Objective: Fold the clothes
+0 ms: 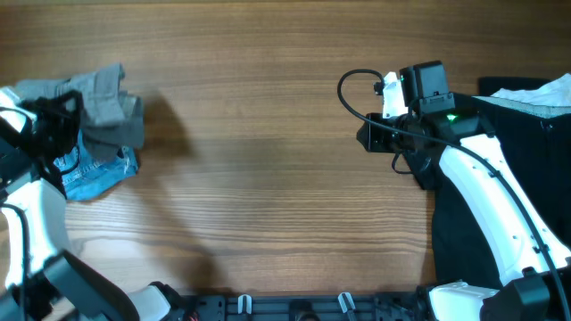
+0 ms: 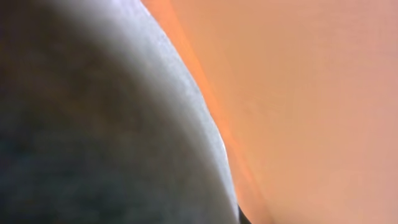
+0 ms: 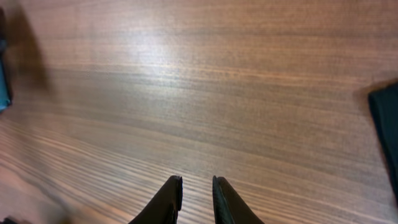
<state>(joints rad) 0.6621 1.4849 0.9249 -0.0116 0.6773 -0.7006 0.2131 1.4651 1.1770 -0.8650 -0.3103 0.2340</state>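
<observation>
Clothes lie in two heaps at opposite ends of the worktop (image 1: 268, 205). At the far left end the grey trousers (image 1: 105, 100) are held up by the left hand in a loose lump over the light-blue denim shorts (image 1: 100, 175). At the right end a black garment (image 1: 486, 241) is spread flat, with a piece of whitish cloth (image 1: 535, 92) at its top edge. The left hand (image 1: 52, 120) is right against the left side of the grey lump. Its wrist camera is filled with blurred grey fabric pressed close to the lens, and its fingers are clamped on the cloth. The right hand (image 1: 368, 135) hangs over bare wood, well apart from the trousers and just left of the black garment, with its fingers drawn almost together and nothing between them. Nothing looks folded yet, so the step in hand seems to be laying the trousers down on top of the shorts. That would call for lowering the held trousers onto the shorts, then letting go. The right hand can stay where it is while the left lays the cloth down.
</observation>
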